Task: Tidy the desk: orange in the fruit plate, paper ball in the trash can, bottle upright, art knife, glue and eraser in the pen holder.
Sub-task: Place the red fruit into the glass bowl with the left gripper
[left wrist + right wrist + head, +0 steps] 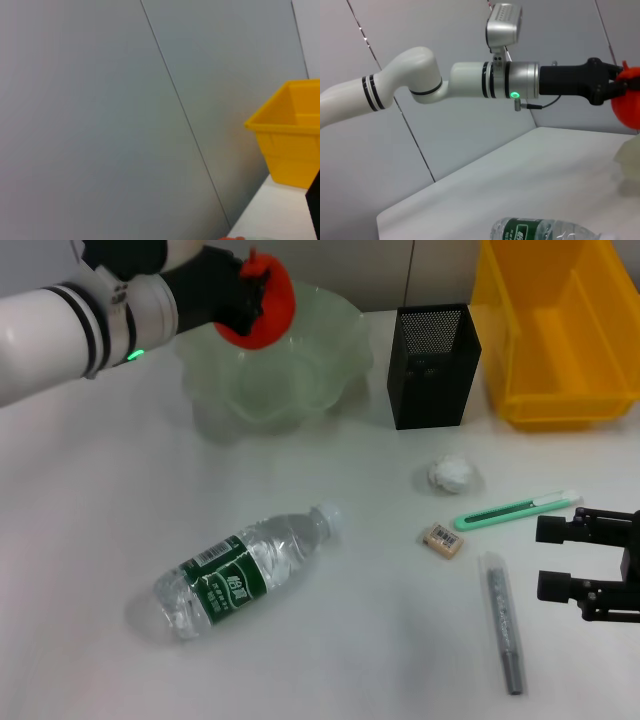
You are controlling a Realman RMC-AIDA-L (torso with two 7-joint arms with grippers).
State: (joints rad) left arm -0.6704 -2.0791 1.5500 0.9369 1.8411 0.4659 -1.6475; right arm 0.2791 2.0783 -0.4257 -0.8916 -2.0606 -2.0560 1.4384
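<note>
Holding round orange fruit point(258, 302) clamped in black left gripper point(250, 295), raised over rim of pale green translucent fruit plate point(330, 360); position suits release into bowl, judged next. Clear plastic water bottle, green label point(245, 572), lies on side mid-table, not yet upright. Crumpled white paper ball point(451, 475), small tan eraser point(444, 540), green art knife point(515, 509), grey glue stick point(503, 622) lie near black mesh pen holder point(433, 365), none inside. Yellow plastic bin point(555, 330) at far right. Right gripper point(565, 558) held up at table's right edge, fingers apart, empty.

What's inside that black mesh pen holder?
Nothing shows in the black mesh pen holder; only its upper inner walls are visible. Its bottom is hidden by the front wall.
</note>
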